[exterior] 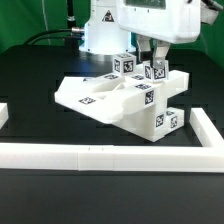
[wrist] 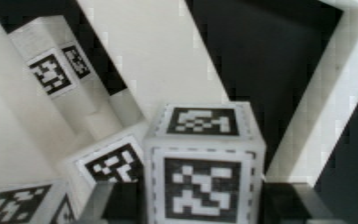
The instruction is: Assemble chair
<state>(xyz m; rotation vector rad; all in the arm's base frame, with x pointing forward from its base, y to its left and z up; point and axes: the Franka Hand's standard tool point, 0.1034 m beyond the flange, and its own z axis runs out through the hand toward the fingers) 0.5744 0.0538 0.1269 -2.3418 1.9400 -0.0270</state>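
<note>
The partly joined chair (exterior: 105,100) lies on the black table as a cluster of chunky white parts with black-and-white tags. My gripper (exterior: 153,60) comes down over its upper right end in the exterior view. It is shut on a blocky tagged chair part (exterior: 157,72) that stands on the assembly. In the wrist view this block (wrist: 202,165) fills the space between my dark fingers (wrist: 108,205), and my gripper (wrist: 206,208) clasps its two sides. Other tagged white chair panels (wrist: 60,75) lie beyond it.
A long white border rail (exterior: 100,155) runs along the front, with side pieces at the exterior view's right (exterior: 205,125) and left (exterior: 4,114). The arm's white base (exterior: 105,35) stands behind the chair. Cables lie at the back left.
</note>
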